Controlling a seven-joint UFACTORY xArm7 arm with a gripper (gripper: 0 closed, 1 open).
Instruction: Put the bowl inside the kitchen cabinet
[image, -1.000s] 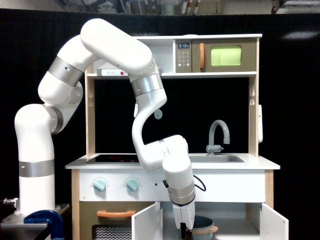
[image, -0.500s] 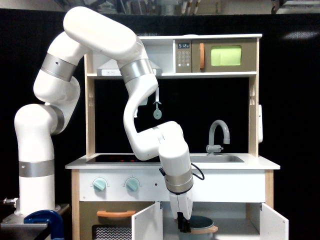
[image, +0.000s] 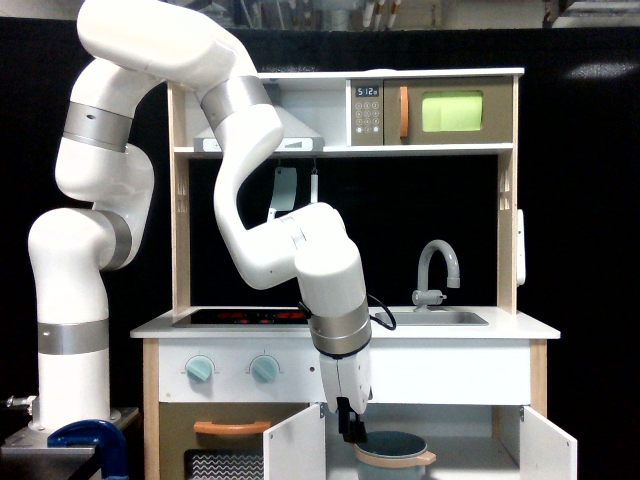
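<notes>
Hanging just above and toward the exterior view's left of bowl (image: 394, 451) inside kitchen cabinet (image: 470, 452), gripper (image: 351, 432); finger spacing indeterminable.

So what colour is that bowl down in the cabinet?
Grey-blue bowl with a tan-orange rim band, in the exterior view.

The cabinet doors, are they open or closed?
Open. Both white doors of the kitchen cabinet swing outward, and the bowl sits inside between them.
</notes>
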